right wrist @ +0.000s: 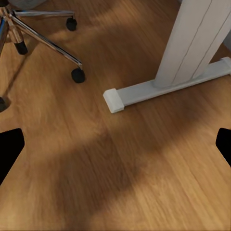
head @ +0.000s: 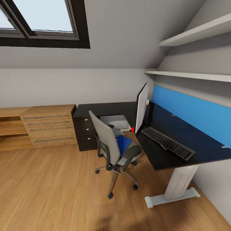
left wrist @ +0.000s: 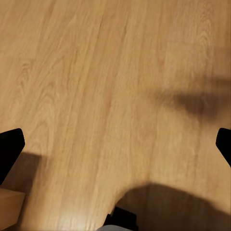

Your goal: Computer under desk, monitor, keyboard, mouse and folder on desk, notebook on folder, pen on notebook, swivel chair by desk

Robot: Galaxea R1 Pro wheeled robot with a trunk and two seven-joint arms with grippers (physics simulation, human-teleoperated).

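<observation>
The black-topped desk (head: 179, 134) with a blue back panel runs along the right wall. On it the monitor (head: 141, 107) stands edge-on to me, with the keyboard (head: 167, 143) lying beside it. The grey swivel chair (head: 107, 138) stands in front of the desk, and the blue folder (head: 124, 143) lies on its seat. Behind the chair, under the desk, sits the pale grey computer (head: 117, 122). Mouse, notebook and pen are out of view. My left gripper (left wrist: 115, 147) hangs open over bare floor. My right gripper (right wrist: 115, 147) is open above the floor near the desk's white leg (right wrist: 192, 43) and the chair's wheeled base (right wrist: 45, 36).
A dark three-drawer cabinet (head: 84, 134) stands under the desk's left wing. Low light-wood cabinets (head: 48, 125) line the back wall under a skylight (head: 41, 19). Two white shelves (head: 192, 75) hang over the desk. Open wood floor (head: 57, 192) spreads in front of me.
</observation>
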